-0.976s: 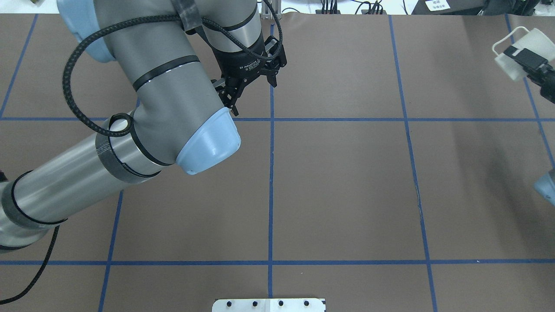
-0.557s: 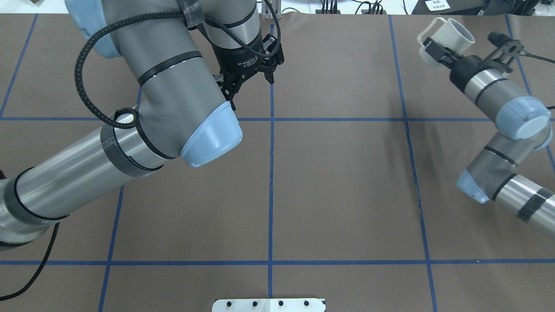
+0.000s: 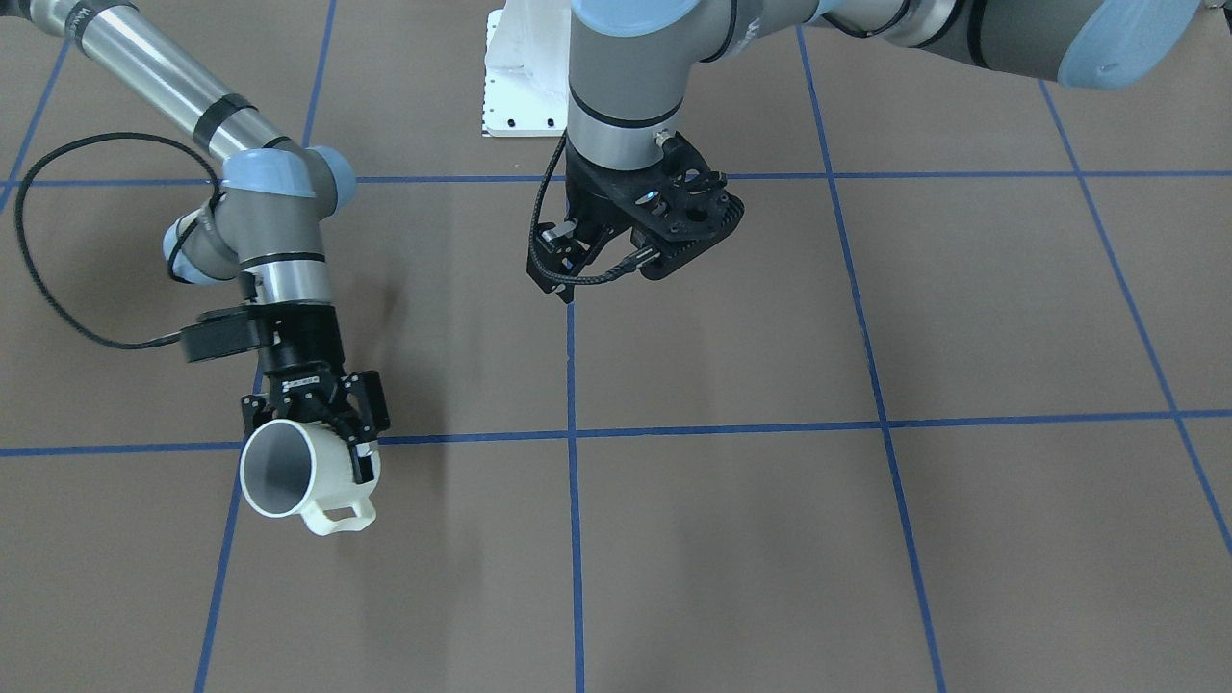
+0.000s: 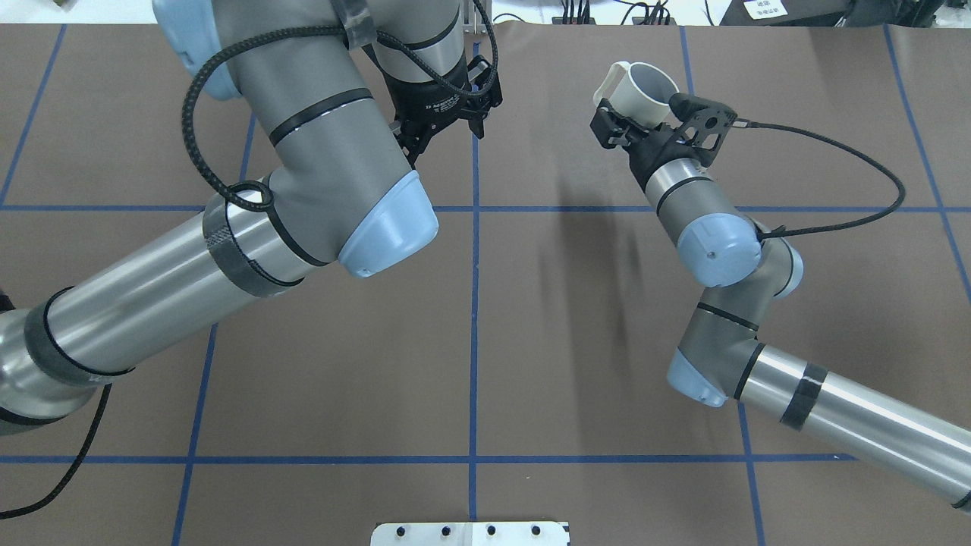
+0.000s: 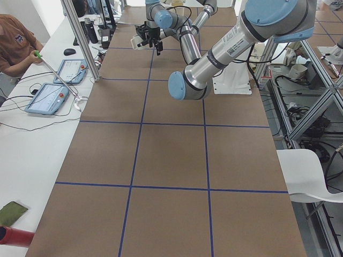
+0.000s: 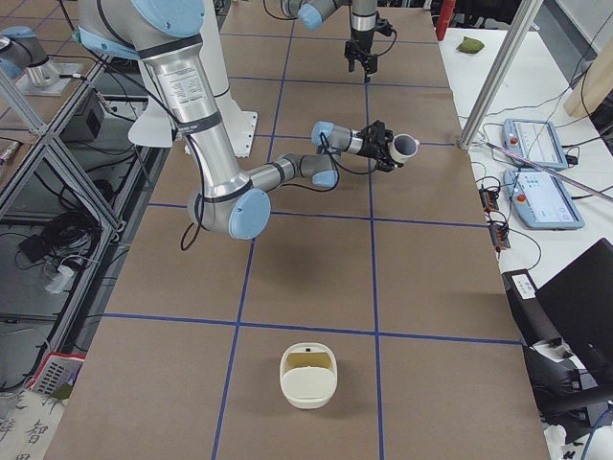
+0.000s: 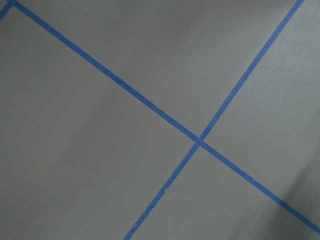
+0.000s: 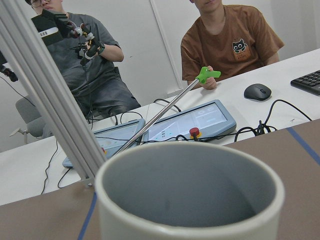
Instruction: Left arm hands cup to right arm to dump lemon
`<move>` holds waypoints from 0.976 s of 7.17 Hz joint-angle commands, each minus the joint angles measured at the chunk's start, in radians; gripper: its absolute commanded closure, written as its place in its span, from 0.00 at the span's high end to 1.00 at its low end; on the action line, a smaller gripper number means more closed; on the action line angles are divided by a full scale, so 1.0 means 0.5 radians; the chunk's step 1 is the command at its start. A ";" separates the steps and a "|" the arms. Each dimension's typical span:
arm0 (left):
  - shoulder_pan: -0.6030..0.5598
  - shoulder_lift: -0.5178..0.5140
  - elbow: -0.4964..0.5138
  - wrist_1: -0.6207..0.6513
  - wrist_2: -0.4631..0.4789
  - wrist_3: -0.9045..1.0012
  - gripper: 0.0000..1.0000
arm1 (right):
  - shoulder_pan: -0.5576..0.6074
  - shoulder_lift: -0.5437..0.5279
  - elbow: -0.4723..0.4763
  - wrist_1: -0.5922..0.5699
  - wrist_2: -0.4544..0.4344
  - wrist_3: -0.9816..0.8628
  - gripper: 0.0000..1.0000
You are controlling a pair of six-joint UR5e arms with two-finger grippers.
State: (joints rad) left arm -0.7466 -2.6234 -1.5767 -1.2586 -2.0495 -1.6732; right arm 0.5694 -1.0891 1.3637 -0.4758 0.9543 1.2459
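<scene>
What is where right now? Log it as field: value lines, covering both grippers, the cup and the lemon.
left gripper: open, empty, apart from the cup
right gripper: shut on the cup
cup: held off the table, mouth upward, handle toward the operators' side
lemon: none visible in the cup's grey inside
hand-over: not done, judging by which gripper holds the cup
white container: on the table near the robot's right end; contents too small to tell

Bright even light, soft shadows
</scene>
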 commanded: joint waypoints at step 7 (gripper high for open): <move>-0.041 -0.220 0.465 -0.198 -0.003 0.131 1.00 | -0.497 0.230 0.006 -0.500 -0.586 -0.289 0.21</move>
State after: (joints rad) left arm -0.7646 -2.7184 -1.3739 -1.3520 -2.0413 -1.6141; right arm 0.3569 -0.9801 1.3686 -0.7090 0.7035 1.1064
